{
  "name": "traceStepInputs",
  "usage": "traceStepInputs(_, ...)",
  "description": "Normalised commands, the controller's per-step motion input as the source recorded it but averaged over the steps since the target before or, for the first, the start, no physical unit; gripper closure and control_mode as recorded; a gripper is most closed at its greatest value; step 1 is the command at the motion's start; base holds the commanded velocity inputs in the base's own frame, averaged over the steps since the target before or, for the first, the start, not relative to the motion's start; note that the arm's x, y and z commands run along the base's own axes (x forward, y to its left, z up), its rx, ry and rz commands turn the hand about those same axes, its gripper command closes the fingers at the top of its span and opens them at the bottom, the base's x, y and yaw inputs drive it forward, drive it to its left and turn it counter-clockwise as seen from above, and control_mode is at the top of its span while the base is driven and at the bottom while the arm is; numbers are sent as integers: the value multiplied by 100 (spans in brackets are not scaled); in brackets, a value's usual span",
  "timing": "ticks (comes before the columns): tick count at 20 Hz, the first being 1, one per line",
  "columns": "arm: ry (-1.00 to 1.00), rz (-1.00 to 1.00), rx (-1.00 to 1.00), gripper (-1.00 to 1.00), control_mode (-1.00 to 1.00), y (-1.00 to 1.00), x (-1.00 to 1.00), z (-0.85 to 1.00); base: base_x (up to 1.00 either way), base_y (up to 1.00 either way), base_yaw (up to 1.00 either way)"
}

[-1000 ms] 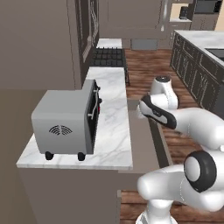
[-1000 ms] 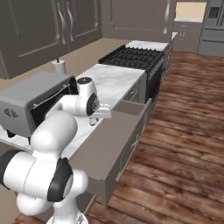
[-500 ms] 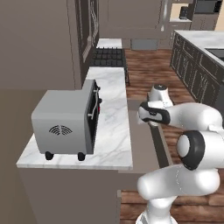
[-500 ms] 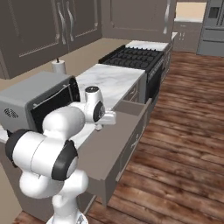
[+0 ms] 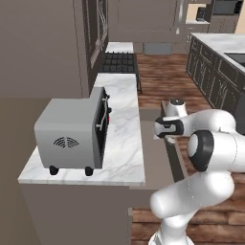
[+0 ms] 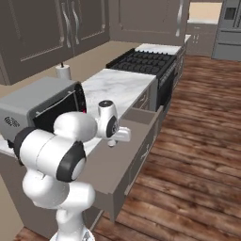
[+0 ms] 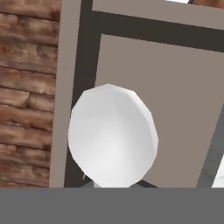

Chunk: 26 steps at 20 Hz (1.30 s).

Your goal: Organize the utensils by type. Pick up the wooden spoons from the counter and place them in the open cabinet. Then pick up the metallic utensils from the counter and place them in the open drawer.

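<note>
Taupe and flat, the bottom of the wide shallow grey-brown drawer (image 6: 106, 167) lies directly under the tool (image 6: 113, 142). That is the relation the coming move turns on. The drawer is pulled out from the front of the white marble worktop with grey veins (image 5: 122, 119), and its long axis runs along the worktop's edge. The tool (image 5: 167, 139) hangs over the drawer's far half, closer to the outer front panel than to the worktop side, with the arm folded back above it.

The tool is clenched tight, with no gap visible between its tips. In the hand view the camera looks straight down onto the drawer floor (image 7: 175, 100), with the drawer's dark side wall and the brown plank floor (image 7: 26, 109) off to one side. A pale faceted oval (image 7: 113, 140) sits close in front of the lens. It may be the bowl of one of the slim silver metal spoons, pinched by its thin handle, but I cannot tell this for certain.

If a spoon is held, I judge the drop needs little more than a short descent and a release, since bare drawer floor lies below on all sides. A grey boxy toaster oven (image 5: 67, 134) stands on the worktop well apart from the tool.
</note>
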Motion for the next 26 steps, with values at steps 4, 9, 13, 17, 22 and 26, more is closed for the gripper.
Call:
traceStepInputs(4, 0, -21, 0, 100, -100, 0, 27, -53, 0, 0, 0)
traceStepInputs(9, 0, -21, 0, 100, -100, -4, 12, -60, 0, 0, 0)
traceStepInputs(13, 0, -12, 0, 100, -100, -17, 12, -56, 0, 0, 0)
traceStepInputs(17, 0, -5, 0, 100, -100, -10, 24, -48, 0, 0, 0)
traceStepInputs(22, 0, 0, 0, 100, -100, -7, 22, -42, 0, 0, 0)
traceStepInputs(26, 0, 0, 0, 100, -100, -10, 13, -44, 0, 0, 0)
